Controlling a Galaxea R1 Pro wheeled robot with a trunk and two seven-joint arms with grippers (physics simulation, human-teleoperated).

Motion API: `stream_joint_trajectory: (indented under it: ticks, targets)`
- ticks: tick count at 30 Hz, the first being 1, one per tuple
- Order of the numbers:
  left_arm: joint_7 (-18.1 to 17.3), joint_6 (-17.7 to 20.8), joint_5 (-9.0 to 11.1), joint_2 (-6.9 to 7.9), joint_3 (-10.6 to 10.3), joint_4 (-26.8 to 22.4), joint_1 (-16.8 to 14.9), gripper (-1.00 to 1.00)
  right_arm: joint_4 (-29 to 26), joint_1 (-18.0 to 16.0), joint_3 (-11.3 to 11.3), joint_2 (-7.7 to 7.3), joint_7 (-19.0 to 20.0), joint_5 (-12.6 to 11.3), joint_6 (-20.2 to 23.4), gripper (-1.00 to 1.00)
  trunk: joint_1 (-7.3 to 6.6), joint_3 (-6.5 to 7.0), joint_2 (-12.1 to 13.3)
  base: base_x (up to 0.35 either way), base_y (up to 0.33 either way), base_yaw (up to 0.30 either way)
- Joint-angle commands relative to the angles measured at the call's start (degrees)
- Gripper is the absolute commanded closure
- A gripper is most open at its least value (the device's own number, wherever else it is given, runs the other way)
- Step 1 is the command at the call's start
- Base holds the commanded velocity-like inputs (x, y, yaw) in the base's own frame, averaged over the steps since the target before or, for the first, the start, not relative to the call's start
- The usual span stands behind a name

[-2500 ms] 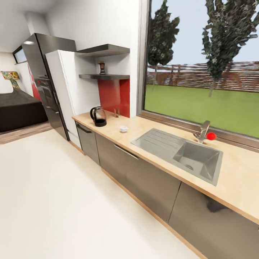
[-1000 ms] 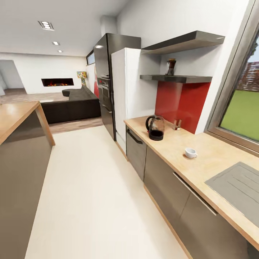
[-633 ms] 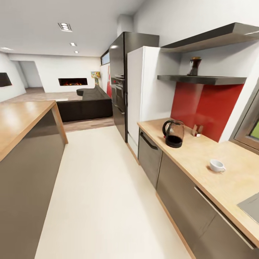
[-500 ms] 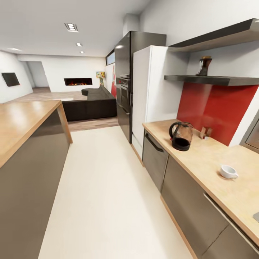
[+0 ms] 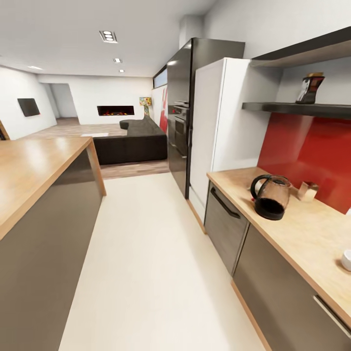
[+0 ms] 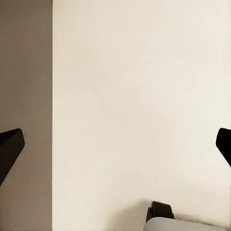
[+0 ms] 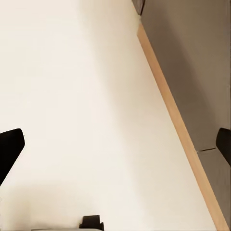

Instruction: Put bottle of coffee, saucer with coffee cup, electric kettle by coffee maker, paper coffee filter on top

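The electric kettle (image 5: 270, 196) is seen upright on the table (image 5: 312, 243) at the right of the head view. The coffee cup (image 5: 346, 260) is cut off by the right edge. The bottle of coffee (image 5: 310, 88) stands blurred on the shelf (image 5: 292, 108), upper right. Both the left end effector (image 6: 115, 149) and the right end effector (image 7: 115, 149) are spread wide, released, above the floor (image 5: 146, 273); only their fingertips are seen, at the frame edges.

Head cam faces down kitchen aisle; 2 wrist cams face floor (image 6: 134, 96).

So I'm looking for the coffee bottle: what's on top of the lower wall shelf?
On the lower shelf stands the bottle of coffee, above the red backsplash. The shelf runs out of frame, so its far end can't be seen.
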Motion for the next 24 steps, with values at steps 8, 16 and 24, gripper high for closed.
stream_joint_trajectory:
  ticks: [8,16,24]
  targets:
    - [0.0,-0.2,0.2,0.00,0.0,0.1,-0.1,-1.00,0.0,0.0,-0.1,0.00,0.0,0.1,-0.1,-1.00,0.07,-0.12,-0.1,0.337,0.091,0.000]
    - [0.0,-0.2,0.2,0.00,0.0,0.1,0.0,-1.00,0.1,0.0,-0.1,0.00,0.0,0.1,-0.1,-1.00,0.07,-0.12,-0.1,0.337,0.085,0.000]
    - [0.0,-0.2,0.2,0.00,0.0,0.1,0.0,-1.00,0.2,0.0,0.0,0.00,0.0,0.2,-0.1,-1.00,0.07,-0.12,-0.1,0.337,0.085,0.000]
